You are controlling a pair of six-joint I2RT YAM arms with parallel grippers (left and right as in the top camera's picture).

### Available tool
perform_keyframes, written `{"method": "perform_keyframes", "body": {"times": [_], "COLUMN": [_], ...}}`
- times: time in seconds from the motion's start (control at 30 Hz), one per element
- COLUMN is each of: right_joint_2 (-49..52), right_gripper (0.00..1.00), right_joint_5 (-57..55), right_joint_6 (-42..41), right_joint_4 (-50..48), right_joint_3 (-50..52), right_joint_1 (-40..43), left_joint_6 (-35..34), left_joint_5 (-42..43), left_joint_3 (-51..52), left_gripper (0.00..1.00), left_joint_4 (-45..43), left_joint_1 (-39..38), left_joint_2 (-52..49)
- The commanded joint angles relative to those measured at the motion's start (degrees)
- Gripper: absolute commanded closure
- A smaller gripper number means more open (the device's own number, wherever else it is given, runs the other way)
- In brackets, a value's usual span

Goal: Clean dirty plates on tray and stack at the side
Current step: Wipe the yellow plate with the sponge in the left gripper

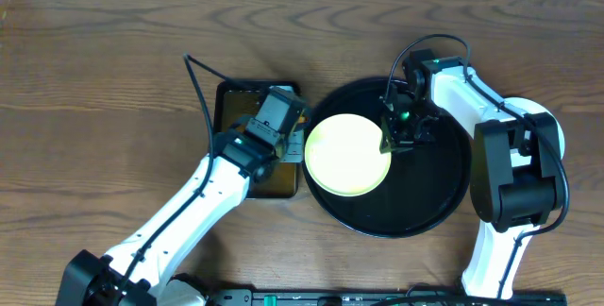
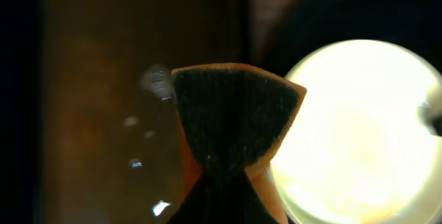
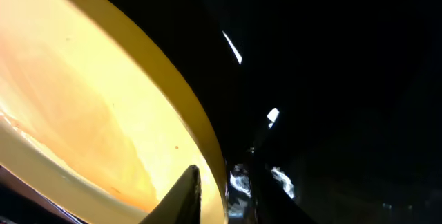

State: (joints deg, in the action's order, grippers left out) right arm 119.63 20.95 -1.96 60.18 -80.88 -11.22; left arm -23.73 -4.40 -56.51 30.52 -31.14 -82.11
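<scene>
A pale yellow plate (image 1: pixel 344 153) lies in the left half of the large round black tray (image 1: pixel 434 193). My right gripper (image 1: pixel 391 136) is closing on the plate's right rim. In the right wrist view, one finger is inside the plate (image 3: pixel 90 92) and the other is outside the rim over the tray (image 3: pixel 345 79), with the gripper (image 3: pixel 224 189) straddling the rim. A paler edge shows under the yellow plate at the lower left. My left gripper (image 1: pixel 294 144) is shut on an orange sponge with a dark scrub face (image 2: pixel 235 117), just left of the plate (image 2: pixel 359 127). A white plate is seen at the far right, partly under my right arm.
A dark rectangular pan (image 1: pixel 231 98) sits left of the tray, under my left gripper; it also shows in the left wrist view (image 2: pixel 103 113) with wet glints. Wooden table lies all round. A black rail runs along the front edge (image 1: pixel 377 297).
</scene>
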Motion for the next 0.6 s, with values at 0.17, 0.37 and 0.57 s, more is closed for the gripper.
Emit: {"method": "perform_keyframes", "body": {"times": [0.17, 0.37, 0.57], "right_joint_2": [1.31, 1.81, -0.98], "right_gripper": [0.89, 0.99, 0.99], "right_joint_5": [0.35, 1.86, 11.26], "right_joint_6": [0.33, 0.55, 5.88], "right_joint_4": [-1.05, -1.38, -2.19], "right_joint_3": [0.11, 0.09, -0.02], "right_joint_1": [-1.6, -1.95, 0.66], "left_joint_6": [0.79, 0.79, 0.9], "left_joint_5": [-2.73, -2.73, -2.78], "left_joint_3": [1.7, 1.7, 1.7], "left_gripper": [0.92, 0.92, 0.92], "left_joint_4": [0.72, 0.85, 1.86], "left_joint_1": [4.59, 4.68, 4.72], "left_joint_2": [-0.52, -0.52, -0.52]}}
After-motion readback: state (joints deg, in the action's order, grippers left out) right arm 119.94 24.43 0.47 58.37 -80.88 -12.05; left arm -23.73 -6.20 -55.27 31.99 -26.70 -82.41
